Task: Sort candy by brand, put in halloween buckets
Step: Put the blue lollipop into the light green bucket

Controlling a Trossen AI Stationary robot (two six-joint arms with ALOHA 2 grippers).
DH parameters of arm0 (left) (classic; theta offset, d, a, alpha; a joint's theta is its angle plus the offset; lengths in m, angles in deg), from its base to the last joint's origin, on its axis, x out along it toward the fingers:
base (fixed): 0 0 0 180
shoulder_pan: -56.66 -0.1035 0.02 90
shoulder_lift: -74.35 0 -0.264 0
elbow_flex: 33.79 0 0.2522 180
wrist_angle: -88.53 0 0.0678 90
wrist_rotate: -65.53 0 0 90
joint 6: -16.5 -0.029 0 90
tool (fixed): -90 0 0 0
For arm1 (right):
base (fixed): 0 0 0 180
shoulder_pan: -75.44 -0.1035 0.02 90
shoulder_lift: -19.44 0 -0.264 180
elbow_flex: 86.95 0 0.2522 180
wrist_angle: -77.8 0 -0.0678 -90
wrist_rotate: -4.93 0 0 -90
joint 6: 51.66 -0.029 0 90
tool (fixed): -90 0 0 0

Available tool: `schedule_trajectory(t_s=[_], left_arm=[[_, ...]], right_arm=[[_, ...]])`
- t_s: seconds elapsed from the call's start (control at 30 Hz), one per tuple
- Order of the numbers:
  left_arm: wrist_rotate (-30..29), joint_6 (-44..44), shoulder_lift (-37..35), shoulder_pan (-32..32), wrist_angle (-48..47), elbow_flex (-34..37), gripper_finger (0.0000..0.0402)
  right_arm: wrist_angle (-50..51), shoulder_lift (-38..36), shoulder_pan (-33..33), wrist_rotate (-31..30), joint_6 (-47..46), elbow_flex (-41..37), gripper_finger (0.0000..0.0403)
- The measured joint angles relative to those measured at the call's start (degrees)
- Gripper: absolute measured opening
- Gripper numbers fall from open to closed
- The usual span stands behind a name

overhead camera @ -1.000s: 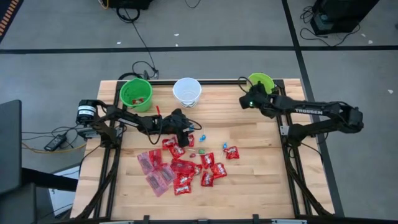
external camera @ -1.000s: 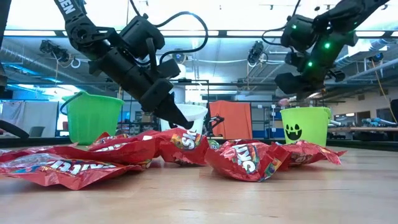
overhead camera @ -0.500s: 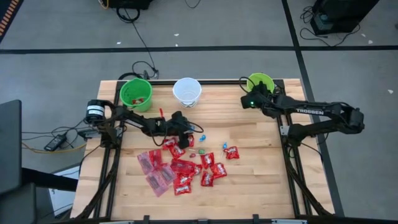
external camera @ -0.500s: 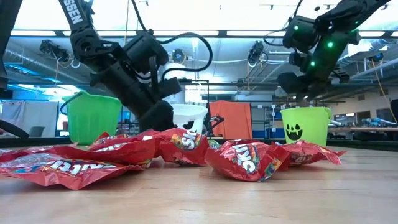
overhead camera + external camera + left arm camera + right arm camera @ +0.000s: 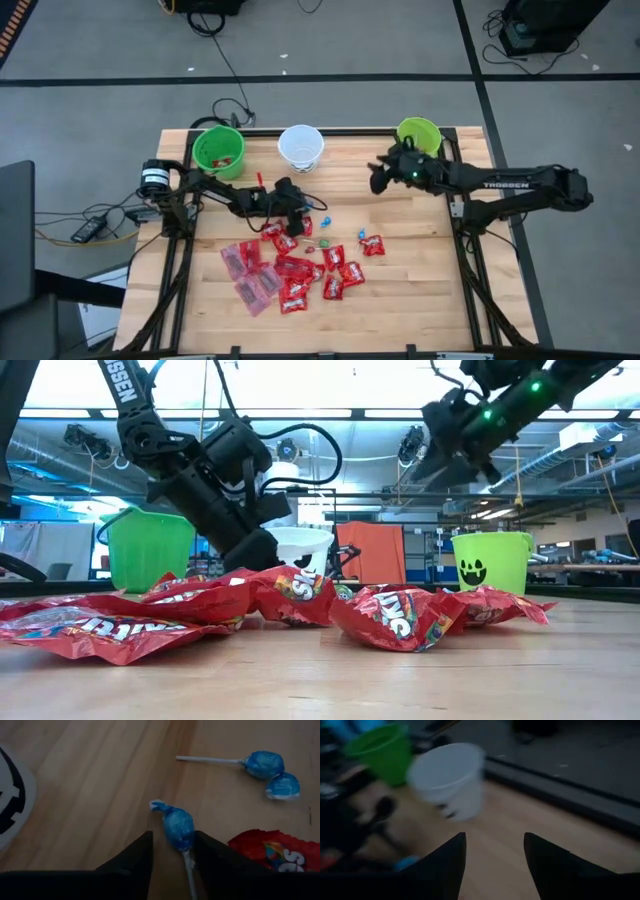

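From above, my left claw [image 5: 292, 205] sits low at the centre-left of the frame, at the upper edge of the candy heap [image 5: 300, 268], while my right claw [image 5: 378, 178] hangs to the right of centre, over bare worktop [image 5: 420, 290] and apart from any sweet. The three buckets line the top edge: a green bucket [image 5: 219, 150] at left, the white bucket [image 5: 301, 146] in the middle, the faced bucket [image 5: 419, 133] at right. I judge the step in hand to be picking one blue lollipop from the loose pieces. At worktop level, the left claw [image 5: 255, 550] is down behind the red packets [image 5: 395, 616] that fill the lower frame, its tips hidden by them; the right claw [image 5: 440, 445] is high at upper right, above the faced bucket [image 5: 491, 562]. Past my left wrist, the fingers [image 5: 132, 860] stand narrowly apart with a blue lollipop [image 5: 178, 828] between them, its twisted wrapper shiny and its pale stick running back between the fingers; whether they press it yet I cannot tell. Two more blue lollies [image 5: 272, 772] lie at upper right, a red packet at lower right. Next I would need to close on the wrapped head, lift clear, and carry it to its bucket. Past my right wrist the fingers [image 5: 445, 862] are spread wide and empty, the white bucket [image 5: 451, 777] ahead at upper left.
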Motion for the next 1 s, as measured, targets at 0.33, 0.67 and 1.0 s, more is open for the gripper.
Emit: schedule_trajectory(t_s=[0.33,0.67,1.0], left_arm=[[2.4,0.0,0.0,0.0,0.6,0.0,0.0033],[8.8,-0.2,0.0,1.3,12.2,0.0,0.0022],[10.8,-3.3,0.0,4.6,19.7,0.0,0.002]], right_arm=[[-4.5,9.5,-8.1,5.4,-0.3,0.0,0.0181],[-19.0,22.9,-13.7,8.9,-3.0,0.0,0.0172],[-25.7,25.5,-13.4,16.0,-4.8,0.0,0.0171]])
